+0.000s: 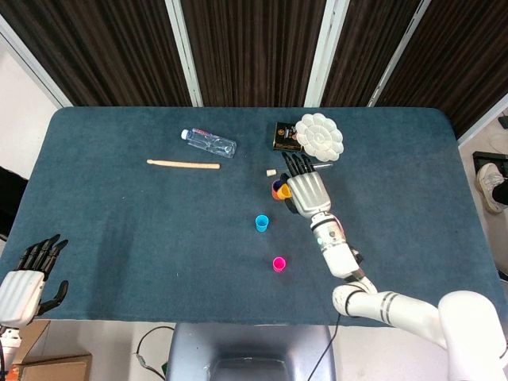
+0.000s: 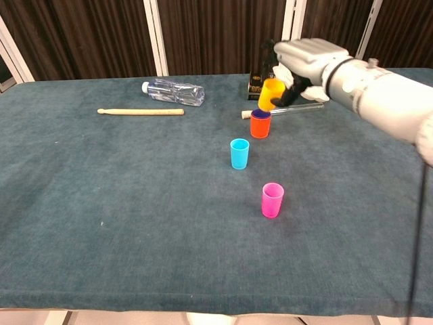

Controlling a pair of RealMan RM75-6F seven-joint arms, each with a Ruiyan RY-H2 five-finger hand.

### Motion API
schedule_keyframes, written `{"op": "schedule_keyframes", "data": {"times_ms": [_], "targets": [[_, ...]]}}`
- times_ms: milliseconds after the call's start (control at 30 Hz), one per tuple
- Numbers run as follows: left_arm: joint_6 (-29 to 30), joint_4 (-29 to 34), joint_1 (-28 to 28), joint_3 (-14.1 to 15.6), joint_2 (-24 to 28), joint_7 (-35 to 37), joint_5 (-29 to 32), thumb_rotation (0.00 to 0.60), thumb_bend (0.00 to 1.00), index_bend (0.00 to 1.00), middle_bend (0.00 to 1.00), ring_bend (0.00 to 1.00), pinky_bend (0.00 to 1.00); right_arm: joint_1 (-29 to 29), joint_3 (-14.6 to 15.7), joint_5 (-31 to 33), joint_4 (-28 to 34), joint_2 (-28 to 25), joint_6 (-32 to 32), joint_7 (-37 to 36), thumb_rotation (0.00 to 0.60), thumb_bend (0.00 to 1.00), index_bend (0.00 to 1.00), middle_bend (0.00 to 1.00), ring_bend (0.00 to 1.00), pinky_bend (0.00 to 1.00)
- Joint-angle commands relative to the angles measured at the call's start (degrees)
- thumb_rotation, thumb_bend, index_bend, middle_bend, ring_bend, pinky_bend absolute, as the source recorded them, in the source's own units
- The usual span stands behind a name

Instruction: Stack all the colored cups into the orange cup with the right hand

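Note:
My right hand (image 2: 301,61) holds the yellow cup (image 2: 271,94) in the air, tilted, just above the orange cup (image 2: 260,124). The orange cup stands on the table with a purple cup (image 2: 261,114) nested inside it. In the head view the yellow cup (image 1: 284,191) and the orange cup (image 1: 275,193) both show in part beside my right hand. A blue cup (image 2: 239,153) and a pink cup (image 2: 272,200) stand upright, nearer the front. My left hand (image 1: 28,282) hangs off the table's near left corner, fingers apart and holding nothing.
A water bottle (image 2: 173,92) and a wooden stick (image 2: 141,112) lie at the back left. A white paint palette (image 1: 319,136), a dark box (image 1: 283,136) and a clear tube (image 2: 298,108) sit behind the orange cup. The teal table (image 2: 122,223) has bare cloth in front.

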State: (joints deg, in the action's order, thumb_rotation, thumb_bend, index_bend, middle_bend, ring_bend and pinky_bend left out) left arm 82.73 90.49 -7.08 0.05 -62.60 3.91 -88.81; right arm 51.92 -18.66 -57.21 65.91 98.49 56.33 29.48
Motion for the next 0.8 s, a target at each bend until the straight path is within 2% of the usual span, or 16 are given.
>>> {"op": "schedule_keyframes", "data": {"times_ms": [33,467,800], "targets": [[-0.01,-0.01,0.04,-0.12,0.06,0.0,0.27,0.6,0.46,0.0,0.0,0.0,0.1,4.39,-3.07,2.0,-7.24,4.71,0.33,1.48,0.6,0.46,0.64,0.07,0.0,0.0],[-0.83,0.04,-0.16,-0.4,0.24,0.18,1.25,0.6,0.46,0.0,0.0,0.0,0.1,7.14,-3.41,4.15,-17.78,10.44,-3.72,1.25,0.6,0.46,0.63,0.07,0.0,0.0],[-1.35,-0.01,-0.37,-0.54,0.29,0.35,1.61,0.6,0.46,0.0,0.0,0.0,0.1,7.26,-2.84,5.25,-21.68,12.5,-5.94,2.45,0.6,0.46,0.59,0.07,0.0,0.0]]}}
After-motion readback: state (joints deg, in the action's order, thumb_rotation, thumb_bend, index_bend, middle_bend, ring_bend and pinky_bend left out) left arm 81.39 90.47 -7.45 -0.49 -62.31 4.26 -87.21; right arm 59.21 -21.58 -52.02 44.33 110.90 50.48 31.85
